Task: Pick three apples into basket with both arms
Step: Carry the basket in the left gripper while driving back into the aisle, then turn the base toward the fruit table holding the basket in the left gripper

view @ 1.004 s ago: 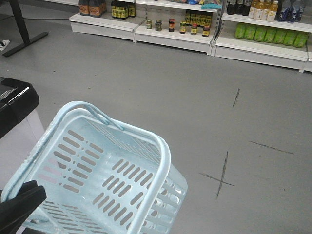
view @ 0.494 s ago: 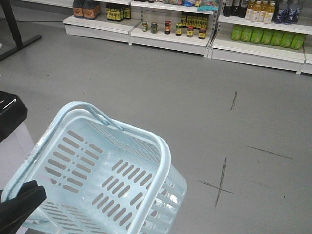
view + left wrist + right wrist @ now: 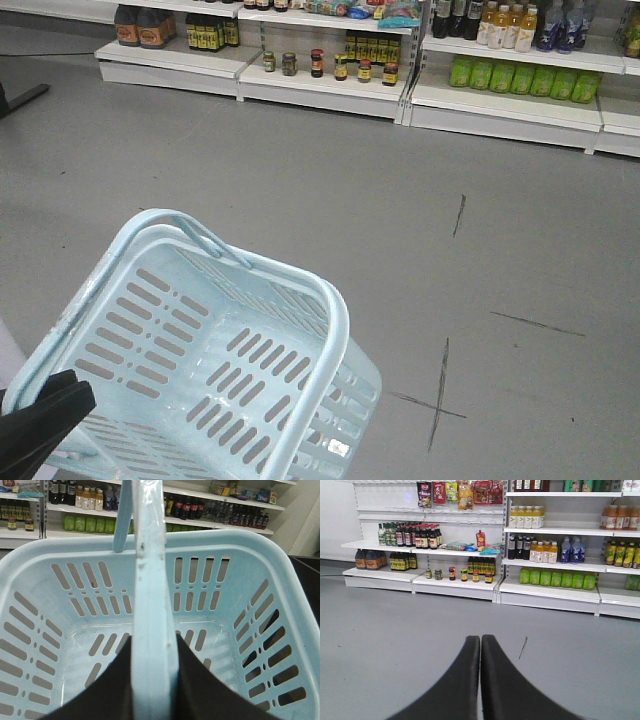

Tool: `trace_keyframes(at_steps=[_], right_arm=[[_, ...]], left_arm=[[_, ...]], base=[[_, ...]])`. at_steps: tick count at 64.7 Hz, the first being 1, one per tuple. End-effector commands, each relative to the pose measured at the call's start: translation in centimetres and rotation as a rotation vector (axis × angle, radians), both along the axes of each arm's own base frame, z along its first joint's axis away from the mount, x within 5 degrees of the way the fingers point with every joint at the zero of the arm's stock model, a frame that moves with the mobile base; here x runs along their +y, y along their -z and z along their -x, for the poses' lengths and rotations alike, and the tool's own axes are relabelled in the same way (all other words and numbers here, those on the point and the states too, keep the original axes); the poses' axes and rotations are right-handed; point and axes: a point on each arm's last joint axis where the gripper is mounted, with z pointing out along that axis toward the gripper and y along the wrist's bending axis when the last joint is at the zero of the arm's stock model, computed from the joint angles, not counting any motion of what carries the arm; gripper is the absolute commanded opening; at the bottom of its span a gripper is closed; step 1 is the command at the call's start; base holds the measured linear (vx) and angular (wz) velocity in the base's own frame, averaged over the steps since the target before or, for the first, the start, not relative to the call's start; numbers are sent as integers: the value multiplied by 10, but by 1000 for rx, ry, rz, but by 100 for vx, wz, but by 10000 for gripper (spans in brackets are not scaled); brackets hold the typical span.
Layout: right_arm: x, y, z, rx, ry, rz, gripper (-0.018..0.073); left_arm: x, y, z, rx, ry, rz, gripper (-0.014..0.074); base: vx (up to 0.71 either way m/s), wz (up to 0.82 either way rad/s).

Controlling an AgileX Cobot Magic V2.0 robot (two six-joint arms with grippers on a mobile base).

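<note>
Since one second ago the background has slid to the left and a little down in the front view. The shelves (image 3: 320, 85) and the dark cross mark (image 3: 435, 400) now sit further left, and the black object at the left edge has gone out of the picture. The basket (image 3: 215, 325) keeps its place at the lower left. It is tilted, with its open side toward the camera, and it hangs above the grey floor (image 3: 250, 170).

In the left wrist view the pale blue handle (image 3: 150, 605) runs up the middle. The black fingers of the left claw (image 3: 153, 637) press on it from both sides, so this claw is closed on the handle.

The right claw (image 3: 480, 637) is closed too. Its two fingers meet with only a thin line between them and hold nothing. It points over the floor toward the shelves, where small jars (image 3: 457, 573) and green bottles (image 3: 555, 577) stand on the low boards.
</note>
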Motion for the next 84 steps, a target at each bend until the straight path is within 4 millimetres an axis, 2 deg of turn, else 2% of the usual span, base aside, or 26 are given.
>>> trace_keyframes(at_steps=[1,84], right_arm=[[-1,-3,0,-63,7,16,-8],[-1,-3,0,-63,7,16,-8]], left_arm=[[2,-10,-2,-43,-19,-29,-6],[2,-10,-2,-43,-19,-29,-6]], base=[[18,-12],[17,-14]])
